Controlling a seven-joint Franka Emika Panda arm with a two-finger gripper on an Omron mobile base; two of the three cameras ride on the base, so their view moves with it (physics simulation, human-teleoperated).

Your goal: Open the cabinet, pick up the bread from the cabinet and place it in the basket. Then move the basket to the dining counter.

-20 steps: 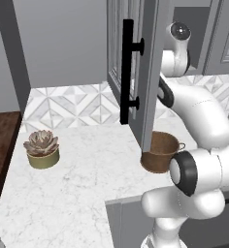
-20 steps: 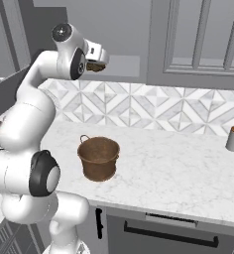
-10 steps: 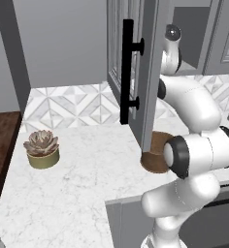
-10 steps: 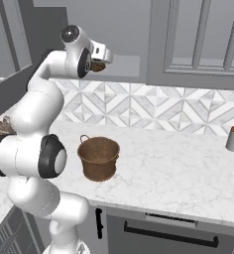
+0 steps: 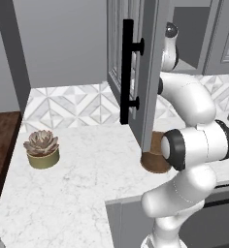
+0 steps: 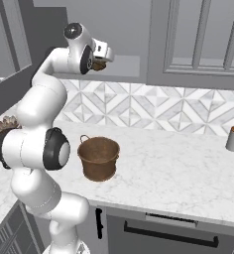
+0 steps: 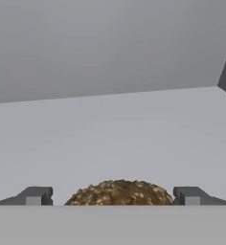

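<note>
**Q:** Two fingertips show at the bottom of your hand view. What sits between them?

**A:** You see the bread (image 7: 118, 192), a brown, rough-crusted lump, between the two dark tips of the gripper (image 7: 113, 196). The left tip stands a little way off from the crust, so the jaws are spread wider than the loaf. You cannot tell whether the right one touches it. Behind it runs the plain grey floor and back wall of the cabinet (image 5: 150, 72).

**Q:** Where is the arm?

**A:** From the right base view, your white arm reaches up and into the open shelf space, with the gripper (image 6: 100, 63) at the shelf edge and a brown patch of bread (image 6: 99, 65) at its tip. From the left base view, the glass-paned door stands swung out toward you, its long black bar handle (image 5: 128, 71) upright.

**Q:** And the basket?

**A:** Your copper-brown basket (image 6: 98, 158) stands upright on the marble worktop (image 6: 178, 168) below the cabinet, just beside the arm. A potted succulent (image 5: 41, 148) sits well apart to the left.
</note>
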